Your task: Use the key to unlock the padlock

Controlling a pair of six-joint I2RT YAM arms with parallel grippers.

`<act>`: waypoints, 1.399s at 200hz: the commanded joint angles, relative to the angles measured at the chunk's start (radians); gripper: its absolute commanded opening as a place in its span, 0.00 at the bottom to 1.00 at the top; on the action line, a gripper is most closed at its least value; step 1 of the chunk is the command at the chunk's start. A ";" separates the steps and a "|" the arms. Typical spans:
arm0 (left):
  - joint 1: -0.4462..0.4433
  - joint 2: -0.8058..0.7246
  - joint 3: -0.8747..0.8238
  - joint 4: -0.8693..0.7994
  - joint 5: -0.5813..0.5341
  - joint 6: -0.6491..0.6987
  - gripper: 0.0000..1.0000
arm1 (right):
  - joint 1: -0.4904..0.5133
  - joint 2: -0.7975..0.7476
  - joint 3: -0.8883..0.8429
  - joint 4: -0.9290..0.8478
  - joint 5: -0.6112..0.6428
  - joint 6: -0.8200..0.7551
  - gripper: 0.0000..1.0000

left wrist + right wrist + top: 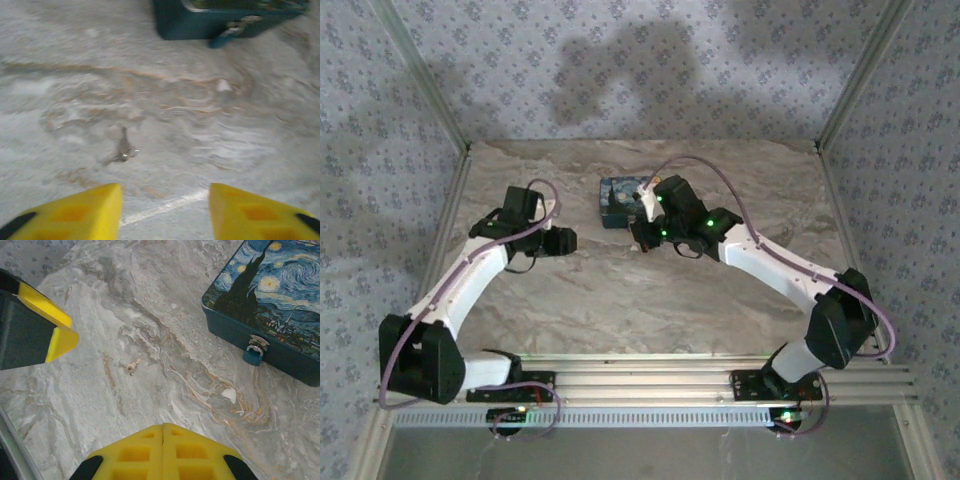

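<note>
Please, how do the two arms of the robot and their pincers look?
Both the left arm and right arm have white links, black joints and a thin lilac cable running along. The left pincer and right pincer have yellow wedge-shaped fingers with square recesses.

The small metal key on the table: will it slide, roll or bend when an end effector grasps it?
The small metal key lies flat on the smooth marble-patterned tabletop, so it will probably slide when nudged, not roll. It looks thin and rigid, so likely light but hard to pinch.
</note>
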 commanded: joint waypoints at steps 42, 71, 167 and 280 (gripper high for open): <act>0.009 -0.152 -0.158 0.126 -0.215 -0.116 0.63 | -0.002 0.073 0.016 0.098 -0.064 -0.021 0.00; 0.013 -0.116 -0.203 0.187 -0.108 -0.167 0.55 | -0.003 0.104 -0.004 0.154 -0.074 0.038 0.00; -0.090 0.282 -0.074 0.205 -0.120 -0.105 0.43 | -0.050 0.086 -0.125 0.171 -0.105 0.129 0.16; -0.125 0.426 0.020 0.127 -0.158 -0.028 0.32 | -0.105 0.034 -0.239 0.270 -0.096 0.201 0.19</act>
